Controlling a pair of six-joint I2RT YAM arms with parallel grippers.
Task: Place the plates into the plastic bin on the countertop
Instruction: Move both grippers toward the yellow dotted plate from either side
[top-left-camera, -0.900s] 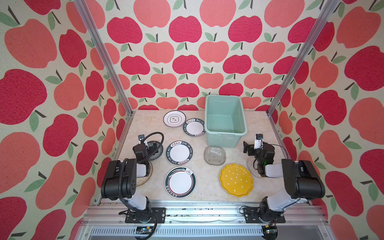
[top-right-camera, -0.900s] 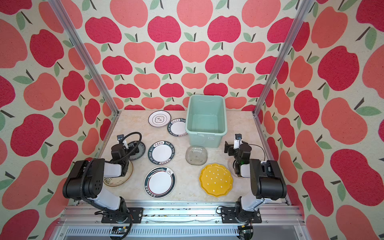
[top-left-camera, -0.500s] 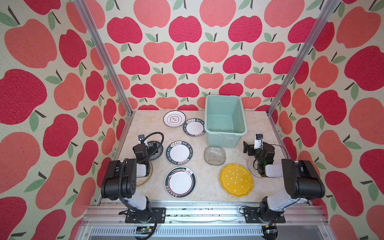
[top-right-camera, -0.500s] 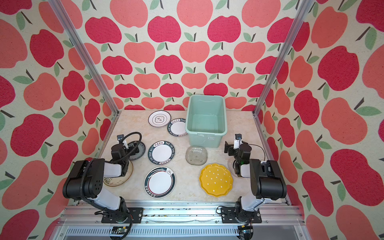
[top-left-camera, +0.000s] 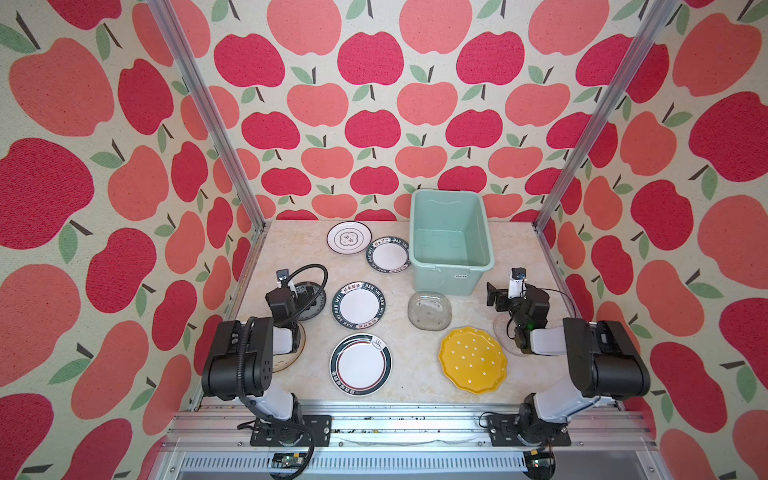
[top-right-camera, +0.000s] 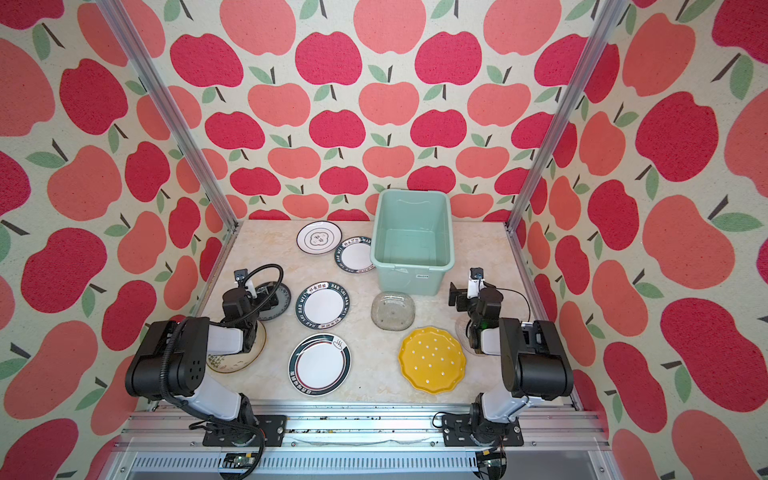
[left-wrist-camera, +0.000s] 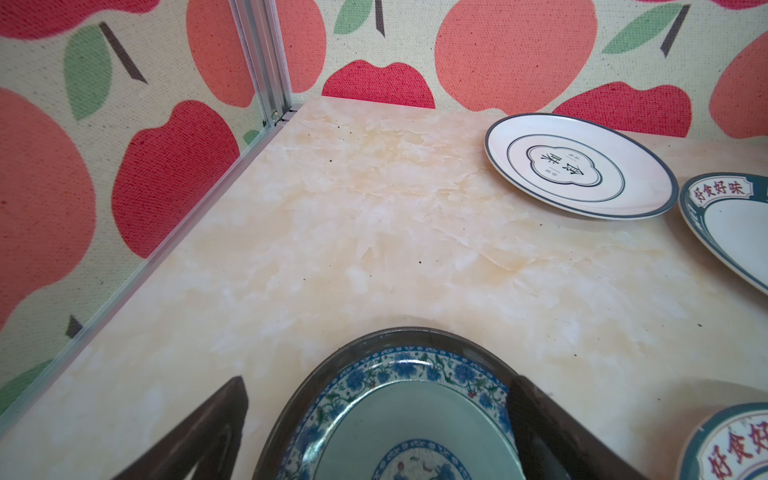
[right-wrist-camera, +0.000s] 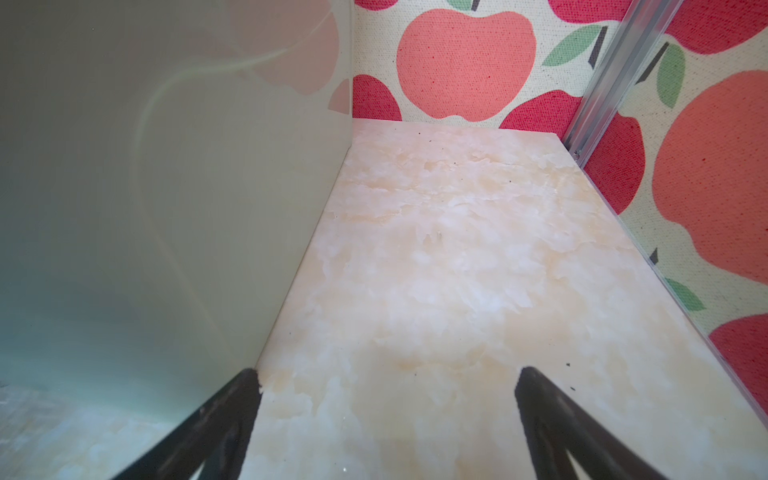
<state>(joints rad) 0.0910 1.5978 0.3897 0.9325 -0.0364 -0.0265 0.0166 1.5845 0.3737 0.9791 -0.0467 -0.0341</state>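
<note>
My left gripper (left-wrist-camera: 376, 380) gapes wide and empty over the blue-patterned plate (left-wrist-camera: 399, 419) (cut off at the bottom edge); my right gripper (right-wrist-camera: 388, 370) gapes likewise, with the plastic bin (right-wrist-camera: 166, 208) blurred at frame left.

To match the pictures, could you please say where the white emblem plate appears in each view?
Top view: emblem plate, back, left of bin.
Top view: emblem plate, same place.
Left wrist: emblem plate by back wall.
Right wrist: not shown.
Landmark: lettered plate beside it.

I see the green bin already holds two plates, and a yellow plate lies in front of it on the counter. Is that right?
Not quite. The bin holds no plates yet; both top views show its bare floor. The yellow plate does lie in front of it on the counter.
</note>
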